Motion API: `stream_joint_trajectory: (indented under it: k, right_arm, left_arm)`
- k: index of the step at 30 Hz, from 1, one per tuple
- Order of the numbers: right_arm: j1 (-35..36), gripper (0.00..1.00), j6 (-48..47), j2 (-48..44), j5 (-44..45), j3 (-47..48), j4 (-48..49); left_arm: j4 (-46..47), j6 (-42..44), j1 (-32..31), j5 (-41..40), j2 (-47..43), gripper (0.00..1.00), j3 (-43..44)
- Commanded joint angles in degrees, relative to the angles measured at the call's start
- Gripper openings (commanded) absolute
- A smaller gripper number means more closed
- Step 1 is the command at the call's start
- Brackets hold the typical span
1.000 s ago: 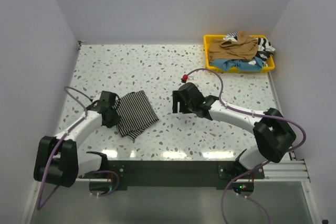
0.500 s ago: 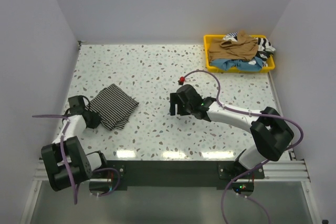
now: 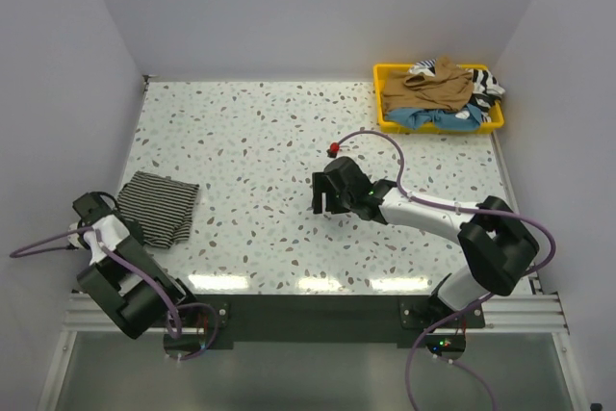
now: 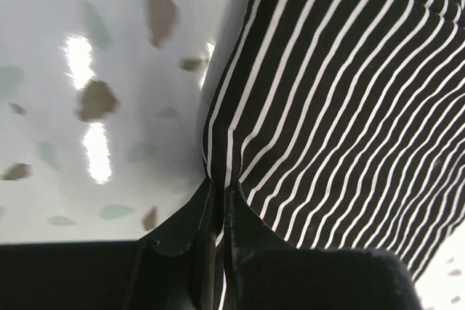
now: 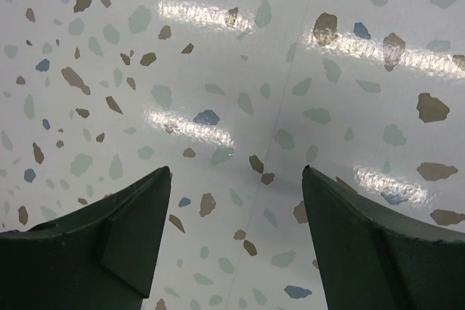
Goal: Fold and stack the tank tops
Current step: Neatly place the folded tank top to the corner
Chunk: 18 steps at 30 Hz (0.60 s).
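Top view, striped tank top: the striped tank top [image 3: 159,207] lies as a folded packet at the left side of the desk [image 3: 289,132], near its front edge.
Top view, left pincer: my left pincer [image 3: 120,226] sits at the packet's near-left edge, with the arm bent close to its base.
Top view, right pincer: my right pincer [image 3: 325,204] hovers over the middle of the desk, well apart from any cloth.
Top view, waiting pile: the tan-brown tank top [image 3: 423,89] lies over a light blue tank top [image 3: 438,120] in the yellow tray [image 3: 378,93] at the far right corner.
Left wrist view, grip: my left pincer [image 4: 220,195] is all but closed, pinching a gathered edge of the striped tank top [image 4: 341,107]. The cloth fans out from the pinch and lies on the desk [image 4: 109,49].
Right wrist view, grip: my right pincer [image 5: 234,172] is spread wide and holds nothing. Only speckled desk [image 5: 240,70] shows between the fingers.
Step in hand: I judge that I am setting the folded striped top at a stacking spot on the left; the folding of this piece looks done.
Next move calls for: letting go of the pinched edge without dragging or unfolding the packet, then lifting clear. After that my right pincer should reach to the tray for the tan-brown top, which lies uppermost.
Task progress: early, by my judgement, with one top folded and the others in the tray.
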Motion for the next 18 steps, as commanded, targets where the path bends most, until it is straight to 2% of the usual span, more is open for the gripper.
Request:
stream_joint_trajectory:
  k: [1, 8, 11, 12, 14, 15, 16, 18]
  right_arm:
    - [0.10, 0.76, -0.44, -1.39, -0.63, -0.57, 2.22]
    - [0.19, 0.76, -0.44, -2.00, -0.46, -0.75, 2.04]
    - [0.19, 0.76, -0.44, -2.18, -0.46, -0.92, 2.04]
    - [0.19, 0.76, -0.35, -2.27, -0.46, -0.92, 2.04]
    - [0.19, 0.76, -0.35, -2.44, -0.46, -1.01, 2.04]
    - [0.19, 0.76, -0.35, -2.53, -0.37, -0.92, 2.04]
    - [0.19, 0.76, -0.35, -2.62, -0.37, -0.92, 1.95]
    - [0.19, 0.76, -0.35, -2.97, -0.20, -0.92, 1.78]
  left_arm:
    - [-8.90, 4.34, 2.84, -9.11, 1.61, 0.00, -0.13]
    - [-12.51, -0.94, 2.75, -10.87, -3.65, 0.00, 0.49]
    - [-13.83, -0.86, 2.84, -10.52, -4.36, 0.08, 1.89]
    - [-14.18, -0.68, 2.75, -10.26, -4.19, 0.19, 2.85]
    - [-15.23, -0.50, 2.84, -9.21, -4.10, 0.34, 3.74]
    - [-15.67, -0.59, 2.84, -8.94, -4.53, 0.49, 4.35]
    - [-15.94, -0.33, 2.75, -8.59, -4.80, 0.58, 4.62]
    - [-16.55, -0.24, 2.84, -8.23, -5.85, 0.73, 5.93]
